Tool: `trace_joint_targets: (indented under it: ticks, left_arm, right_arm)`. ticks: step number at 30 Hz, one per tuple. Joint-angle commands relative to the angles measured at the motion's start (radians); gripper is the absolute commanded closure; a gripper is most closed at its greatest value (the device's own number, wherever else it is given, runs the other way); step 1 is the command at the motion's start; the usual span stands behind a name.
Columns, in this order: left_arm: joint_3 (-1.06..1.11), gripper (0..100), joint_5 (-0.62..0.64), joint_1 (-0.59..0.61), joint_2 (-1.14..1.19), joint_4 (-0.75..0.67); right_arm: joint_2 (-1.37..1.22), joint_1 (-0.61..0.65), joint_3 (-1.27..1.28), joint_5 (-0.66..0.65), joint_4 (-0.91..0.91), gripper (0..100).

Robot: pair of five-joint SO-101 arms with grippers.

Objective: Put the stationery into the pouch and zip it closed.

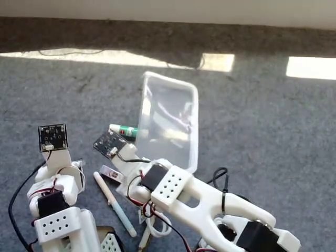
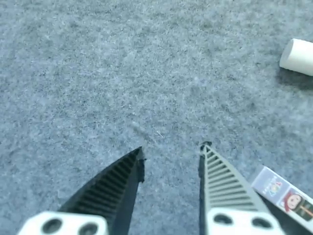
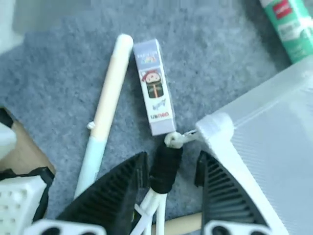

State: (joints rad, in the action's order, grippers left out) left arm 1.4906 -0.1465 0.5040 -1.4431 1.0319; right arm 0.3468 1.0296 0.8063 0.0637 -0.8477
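Right gripper (image 3: pixel 172 161) hangs open, jaws straddling the zipper pull (image 3: pixel 166 169) at the pouch (image 3: pixel 264 161) corner; left gripper (image 2: pixel 171 149) gapes over carpet (image 2: pixel 98 73). Pen (image 3: pixel 105 107) and eraser (image 3: pixel 152 88) lie at 8 o'clock of the pouch. Tugging the pull now risks zipping those 2 items out.

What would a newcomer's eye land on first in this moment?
The translucent pouch stands out mid-carpet, with the right gripper at its corner, jaws open either side of the zipper pull. Next to that corner lie a pen and a small printed box. The left gripper hangs open over bare carpet.
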Motion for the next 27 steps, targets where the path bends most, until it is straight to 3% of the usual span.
trace_joint_targets:
  ticks: [1,23,27]
  left_arm:
    - [-0.048,82,0.005,0.004,-0.012,0.005]
    - [-0.033,82,0.005,0.004,-0.012,0.002]
    - [-0.033,82,0.005,0.004,-0.012,0.002]
  right_arm:
    - [-0.031,0.012,0.001,0.037,0.025,83.2]
    - [-0.101,0.015,0.022,0.038,0.030,83.3]
    - [-0.193,0.015,0.016,0.038,0.030,87.3]
